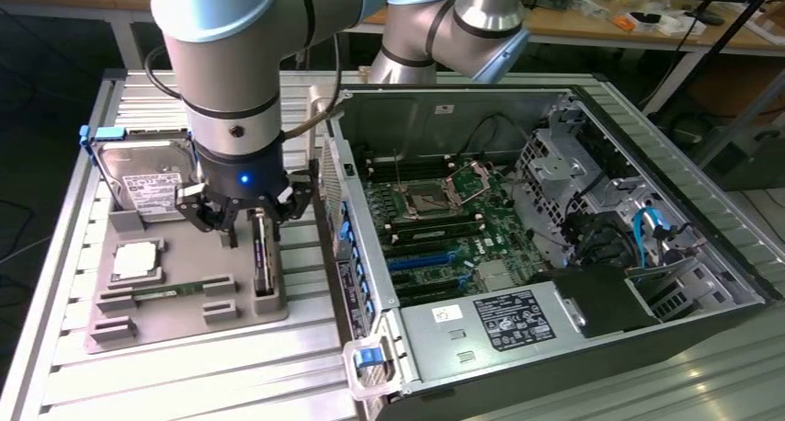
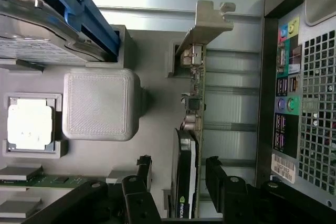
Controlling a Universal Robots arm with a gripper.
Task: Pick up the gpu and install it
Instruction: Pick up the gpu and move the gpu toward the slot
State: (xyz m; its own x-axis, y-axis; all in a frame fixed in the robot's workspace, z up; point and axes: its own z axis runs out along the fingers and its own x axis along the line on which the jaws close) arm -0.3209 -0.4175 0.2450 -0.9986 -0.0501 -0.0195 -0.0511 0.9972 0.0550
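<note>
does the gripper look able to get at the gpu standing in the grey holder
Probably yes: the open gripper hangs right over the gpu, its fingers on either side, with nothing between them.

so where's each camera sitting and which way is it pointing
exterior view: off the arm, raised, looking down on the open pc case and grey parts holder; the arm and its jaws show.
wrist view: on the wrist, looking down past the open jaws, which stand either side of the gpu on edge in the holder.
shared: gpu, holder, hard drive, pc case, jaws.
</note>
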